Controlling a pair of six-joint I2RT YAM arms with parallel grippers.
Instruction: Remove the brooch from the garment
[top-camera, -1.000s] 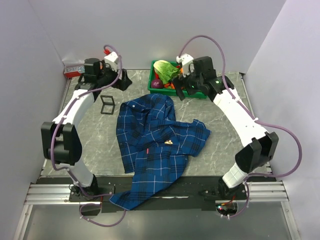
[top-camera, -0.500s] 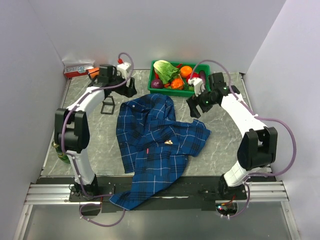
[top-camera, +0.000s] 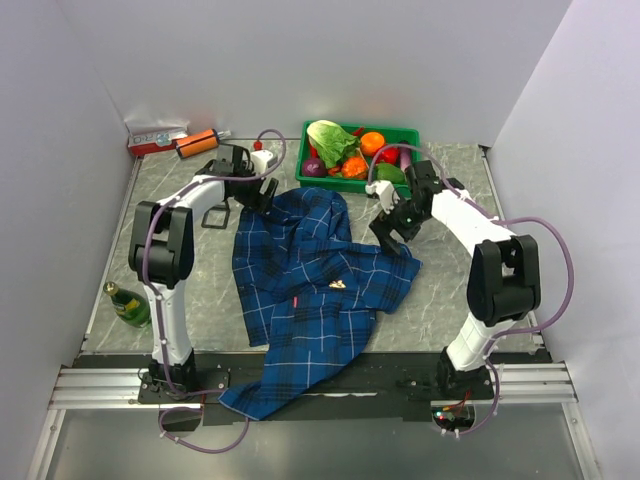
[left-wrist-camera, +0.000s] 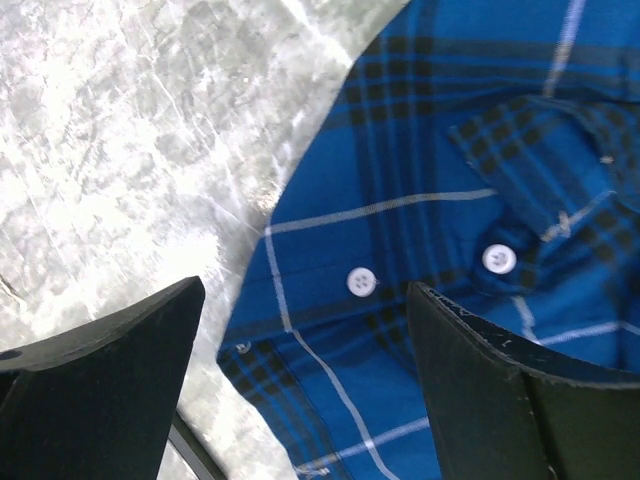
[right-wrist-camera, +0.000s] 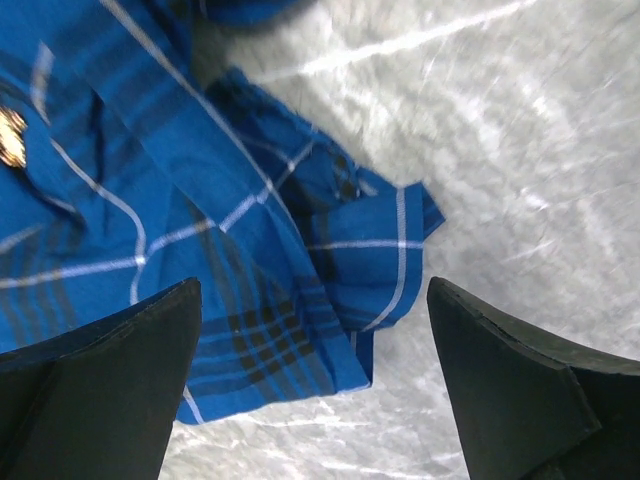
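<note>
Pale walls (top-camera: 300, 60) box our grey marbled tabletop (top-camera: 455, 300), the garment (top-camera: 300, 270) mid-surface with the brooch (top-camera: 338, 284) on it. Our left pincer (left-wrist-camera: 305, 300) and right pincer (right-wrist-camera: 312, 290) gape open toward the far edge.

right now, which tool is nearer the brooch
Right. The right tool is over the plaid shirt's right edge, up-right of the brooch; the left tool is farther, at its far left corner.

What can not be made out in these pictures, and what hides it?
- The brooch: too small in the top view for its shape or pin to show.
- The same brooch, right wrist view: cut off by the left edge.
- Left wrist view: no brooch in frame, only the garment and its buttons in front of the left end effector.
</note>
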